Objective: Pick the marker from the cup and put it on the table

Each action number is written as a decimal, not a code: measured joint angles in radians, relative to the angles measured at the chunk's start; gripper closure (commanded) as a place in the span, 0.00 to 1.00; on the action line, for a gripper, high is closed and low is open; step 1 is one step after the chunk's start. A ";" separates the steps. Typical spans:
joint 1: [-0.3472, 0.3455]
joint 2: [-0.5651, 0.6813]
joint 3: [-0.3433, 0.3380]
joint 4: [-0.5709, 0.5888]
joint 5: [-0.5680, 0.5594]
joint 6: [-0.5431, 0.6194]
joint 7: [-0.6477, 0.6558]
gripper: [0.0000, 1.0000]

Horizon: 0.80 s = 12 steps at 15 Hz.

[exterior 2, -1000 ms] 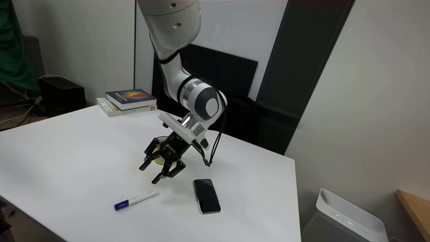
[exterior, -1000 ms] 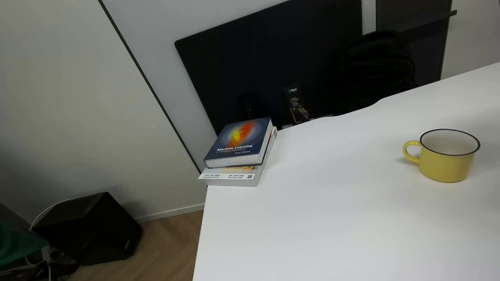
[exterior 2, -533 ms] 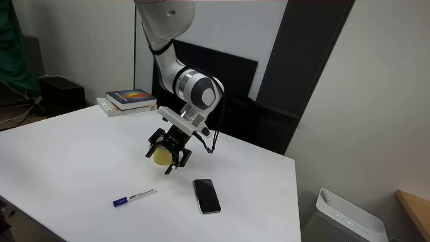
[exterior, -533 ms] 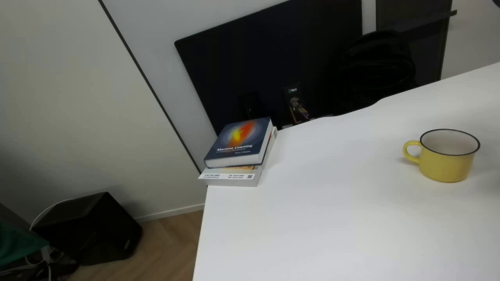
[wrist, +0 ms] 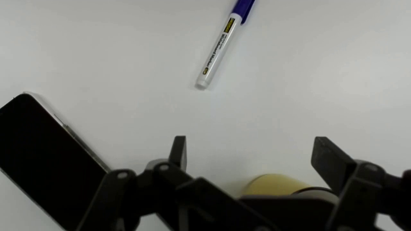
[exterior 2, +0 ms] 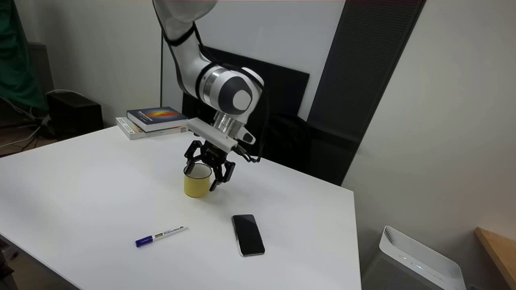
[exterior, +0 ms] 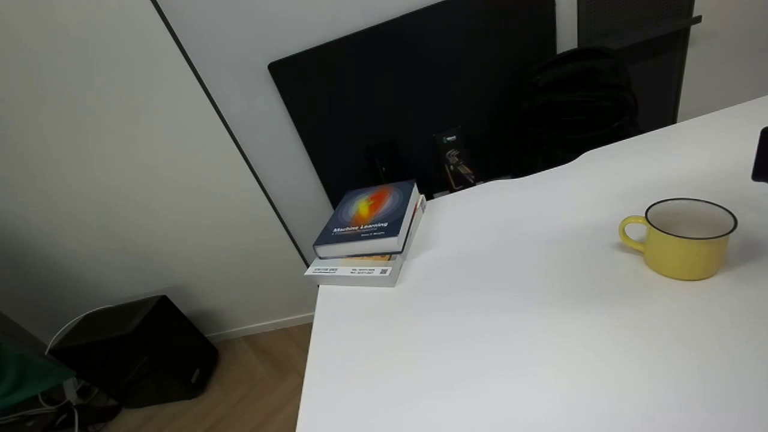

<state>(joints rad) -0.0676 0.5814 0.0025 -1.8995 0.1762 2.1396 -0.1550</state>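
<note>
The marker, white with a blue cap, lies flat on the table in an exterior view [exterior 2: 161, 236] and in the wrist view [wrist: 220, 51]. The yellow cup stands upright with its handle and pale inside showing in an exterior view [exterior: 687, 258]; it also shows in an exterior view [exterior 2: 196, 187] and partly in the wrist view [wrist: 276, 185]. My gripper [exterior 2: 200, 181] is open and empty, fingers wide apart [wrist: 249, 138]. It hovers by the cup, one finger overlapping the rim in view; I cannot tell of contact. The table [exterior: 480, 348] is white.
A black phone lies on the table in an exterior view [exterior 2: 248, 235] and in the wrist view [wrist: 45, 157]. Two stacked books [exterior 2: 155, 121] stand at the far edge, also in an exterior view [exterior: 369, 225]. A black arm part [exterior: 761, 157] enters at the right edge.
My open gripper has moved back and up, away from the marker and towards the cup. The marker shifted slightly and turned so its label shows. The cup has not moved.
</note>
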 measured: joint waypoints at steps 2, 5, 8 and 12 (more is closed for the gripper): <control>-0.001 -0.031 0.007 -0.045 0.000 0.083 -0.026 0.00; -0.006 -0.070 0.019 -0.108 0.001 0.190 -0.062 0.00; -0.014 -0.098 0.032 -0.158 0.003 0.276 -0.092 0.00; -0.022 -0.113 0.043 -0.187 0.001 0.317 -0.108 0.00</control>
<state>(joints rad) -0.0897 0.4687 0.0453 -2.0866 0.1768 2.4563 -0.2634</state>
